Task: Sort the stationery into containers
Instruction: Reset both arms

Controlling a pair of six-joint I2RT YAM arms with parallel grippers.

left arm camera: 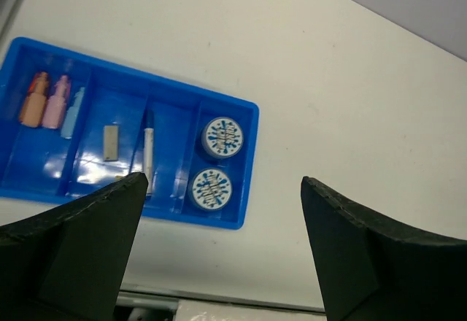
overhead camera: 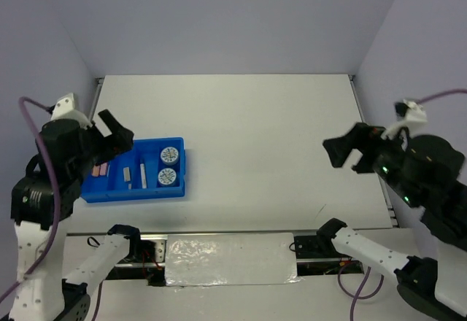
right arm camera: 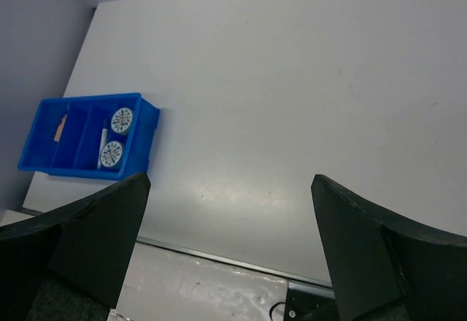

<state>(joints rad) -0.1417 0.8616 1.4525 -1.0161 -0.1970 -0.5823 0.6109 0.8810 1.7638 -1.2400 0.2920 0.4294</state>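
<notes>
Left gripper [overhead camera: 120, 137]: fingers spread wide with nothing between them, raised over the left end of the tray and touching nothing.
Right gripper [overhead camera: 343, 149]: fingers likewise wide apart and empty, raised over bare table [overhead camera: 255, 131], well apart from the tray.
Tray [overhead camera: 182, 171]: bright blue, flat on the table at its near left.
Tape rolls [left arm camera: 222, 136] [left arm camera: 211, 188]: lay flat, one behind the other, in the right-hand end compartment.
Pen [left arm camera: 148, 153]: lay lengthwise in the narrow compartment just beside the rolls, blue cap toward the far wall.
Block [left arm camera: 110, 142]: a small tan piece, in the next compartment with a smaller piece near it.
Sticks: orange [left arm camera: 33, 102], pink [left arm camera: 55, 102] and blue [left arm camera: 73, 113], side by side in the left end compartment.
Left wrist view only: every compartment lay open to sight.
Top view: the left arm covered part of the tray's left end, hiding some of the sticks.
Right wrist view: the tray [right arm camera: 142, 146] was small and far off; only the rolls, the pen and an orange sliver could be made out.
</notes>
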